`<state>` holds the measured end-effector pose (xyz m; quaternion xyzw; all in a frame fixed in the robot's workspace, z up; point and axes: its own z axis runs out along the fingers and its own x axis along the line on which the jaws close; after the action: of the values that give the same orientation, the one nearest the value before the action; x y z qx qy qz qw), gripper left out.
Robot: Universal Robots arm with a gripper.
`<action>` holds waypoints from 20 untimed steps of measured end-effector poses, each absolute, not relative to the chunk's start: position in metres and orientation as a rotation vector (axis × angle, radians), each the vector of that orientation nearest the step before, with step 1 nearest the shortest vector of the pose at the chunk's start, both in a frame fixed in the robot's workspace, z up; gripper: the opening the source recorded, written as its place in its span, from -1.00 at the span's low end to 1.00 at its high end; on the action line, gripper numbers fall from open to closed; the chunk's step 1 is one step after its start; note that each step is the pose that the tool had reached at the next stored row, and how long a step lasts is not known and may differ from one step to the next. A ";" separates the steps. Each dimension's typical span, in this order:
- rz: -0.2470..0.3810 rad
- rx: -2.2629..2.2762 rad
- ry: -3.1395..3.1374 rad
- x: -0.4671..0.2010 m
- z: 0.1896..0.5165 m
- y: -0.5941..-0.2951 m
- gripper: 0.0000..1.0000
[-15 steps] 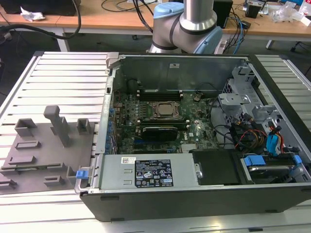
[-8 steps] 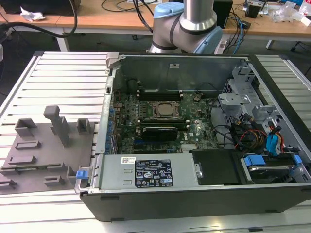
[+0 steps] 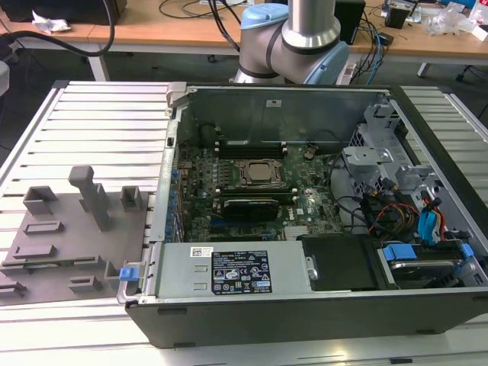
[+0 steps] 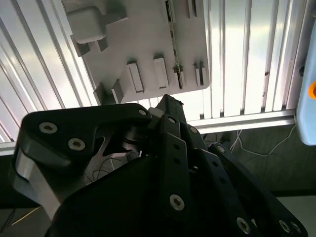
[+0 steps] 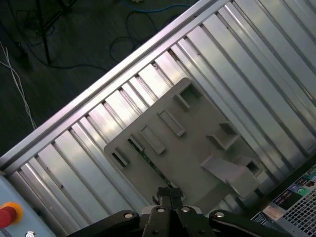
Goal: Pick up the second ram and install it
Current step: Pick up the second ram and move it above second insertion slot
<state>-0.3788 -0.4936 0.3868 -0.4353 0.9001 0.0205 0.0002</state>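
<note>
We find the ram [image 5: 147,158] on edge in its holder [image 5: 197,148], not yet picked; the gripper [image 5: 168,191] hangs above it, closed, empty; installation remains.

Bright room, hard glare.
The ribbed silver metal table [image 4: 247,59] glares white in the second wrist view; the open black computer case [image 3: 305,328] is shadowed inside.
</note>
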 end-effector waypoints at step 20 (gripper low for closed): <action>0.064 -1.833 2.559 -0.379 0.387 -0.494 -0.79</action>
<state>-0.3788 -0.4936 0.3868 -0.5823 0.8127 0.0204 -0.0032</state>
